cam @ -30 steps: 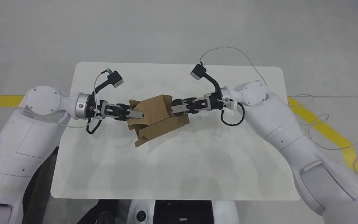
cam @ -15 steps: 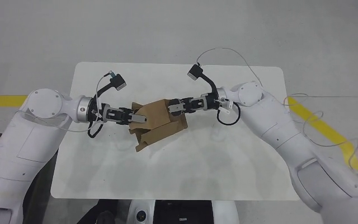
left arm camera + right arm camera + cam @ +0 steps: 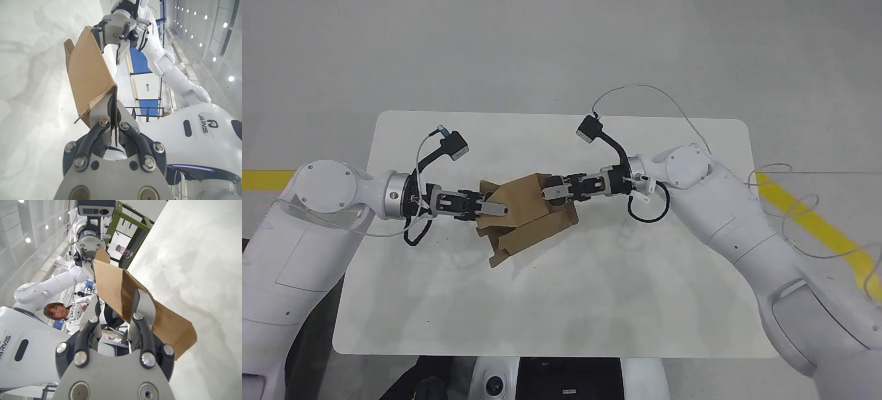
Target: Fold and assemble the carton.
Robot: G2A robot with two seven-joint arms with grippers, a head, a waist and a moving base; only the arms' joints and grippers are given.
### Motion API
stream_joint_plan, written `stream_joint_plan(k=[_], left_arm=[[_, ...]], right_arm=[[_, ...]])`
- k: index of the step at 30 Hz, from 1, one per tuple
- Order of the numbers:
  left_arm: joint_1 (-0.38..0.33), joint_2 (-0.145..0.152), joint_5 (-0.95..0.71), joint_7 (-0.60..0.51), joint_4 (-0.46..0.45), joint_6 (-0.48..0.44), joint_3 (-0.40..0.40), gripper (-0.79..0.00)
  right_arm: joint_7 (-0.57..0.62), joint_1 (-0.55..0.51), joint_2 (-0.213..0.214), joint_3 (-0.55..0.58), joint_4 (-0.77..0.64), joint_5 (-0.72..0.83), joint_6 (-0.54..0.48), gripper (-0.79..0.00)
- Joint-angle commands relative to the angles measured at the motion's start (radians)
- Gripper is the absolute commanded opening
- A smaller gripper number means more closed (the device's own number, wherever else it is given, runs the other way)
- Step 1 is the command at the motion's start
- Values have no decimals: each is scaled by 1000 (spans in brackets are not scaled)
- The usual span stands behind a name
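Mid-table, seen from above. The brown corrugated cardboard carton (image 3: 532, 205) hangs between my two grippers over the middle of the smooth white table (image 3: 642, 300) with rounded corners. It is half-formed, with panels splayed at angles, not yet a closed box. One flap droops toward my side of the table; I cannot tell whether its tip touches the surface.

Left gripper (image 3: 113, 110): clamped narrow on the carton. The two dull metal fingers (image 3: 99, 113) pinch a thin wall edge-on, right at a folded corner where the outer paper is torn and ragged. From there a broad flat panel runs away from the wrist, matte and unprinted, with a smaller flap standing behind its far edge.

Right gripper (image 3: 117, 294): part open, clamping nothing. It straddles the opposite end of the carton. One finger (image 3: 144, 308) lies flat against a panel face, beside a cut edge that shows the fluted core — the other stands apart from the cardboard with air between. From the left wrist, that free finger points clear of the carton while its mate is tucked behind the panel's top corner.

Table skin: even, faintly glossy, carrying soft grey reflections.

Cardboard: stiff and flat-faced, with sharp creases and square-cut flap ends.
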Motion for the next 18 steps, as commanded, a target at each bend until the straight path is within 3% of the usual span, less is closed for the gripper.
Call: stream_joint_plan(k=[1,18], left_arm=[[0,-1,-1,-3,2,-1,-2,-785],[11,-4,-9,-29,3,-2,-25,-785]], right_arm=[[7,2,2,-1,-4,-1,7,-459],[10,-4,-24,-37,-4,65,10,-496]])
